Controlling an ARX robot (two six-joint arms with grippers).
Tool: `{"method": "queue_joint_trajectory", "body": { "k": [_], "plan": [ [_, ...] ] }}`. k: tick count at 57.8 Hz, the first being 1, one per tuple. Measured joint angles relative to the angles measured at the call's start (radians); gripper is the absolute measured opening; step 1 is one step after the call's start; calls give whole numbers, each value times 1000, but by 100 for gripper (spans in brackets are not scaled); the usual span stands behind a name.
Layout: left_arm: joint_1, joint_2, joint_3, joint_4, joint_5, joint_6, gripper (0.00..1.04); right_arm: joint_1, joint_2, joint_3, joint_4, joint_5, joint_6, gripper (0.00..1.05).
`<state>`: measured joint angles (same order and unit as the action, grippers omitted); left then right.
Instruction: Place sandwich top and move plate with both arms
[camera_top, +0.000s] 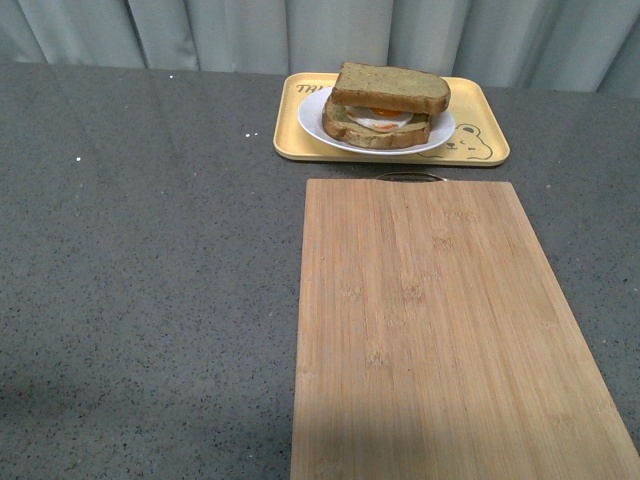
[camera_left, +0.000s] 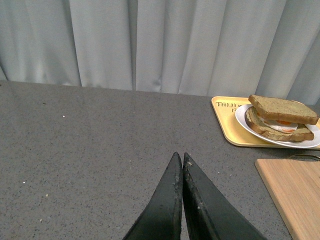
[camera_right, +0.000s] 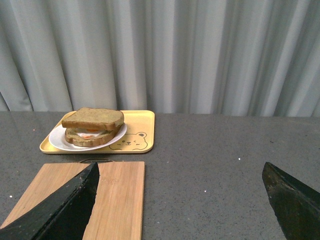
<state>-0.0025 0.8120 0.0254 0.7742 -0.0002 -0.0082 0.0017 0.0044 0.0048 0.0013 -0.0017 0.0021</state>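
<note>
Front view looks down; both low wrist views share the far tray (camera_top: 390, 150).

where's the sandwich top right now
In the front view the sandwich top lies on the egg and lower slice, stacked on the white plate, which sits on the yellow tray at the far side of the table, beyond the wooden cutting board.

Not much of the bot visible here tbh. The left end effector (camera_left: 181, 165) is two matte black, wedge-shaped fingers tapering to thin tips, with a few pale scuffs and specks along the inner edges. The right end effector (camera_right: 180, 185) has the same black pointed blades. No cables, screws or markings visible.
</note>
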Motion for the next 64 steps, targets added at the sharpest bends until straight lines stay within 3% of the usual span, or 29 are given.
{"method": "queue_joint_trajectory", "body": {
  "k": [31, 64],
  "plan": [
    [0, -337, -6, -302, 0, 0, 4, 0, 0, 0, 0, 0, 0, 95],
    [0, -563, -7, -521, 0, 0, 4, 0, 0, 0, 0, 0, 0, 95]
  ]
}}
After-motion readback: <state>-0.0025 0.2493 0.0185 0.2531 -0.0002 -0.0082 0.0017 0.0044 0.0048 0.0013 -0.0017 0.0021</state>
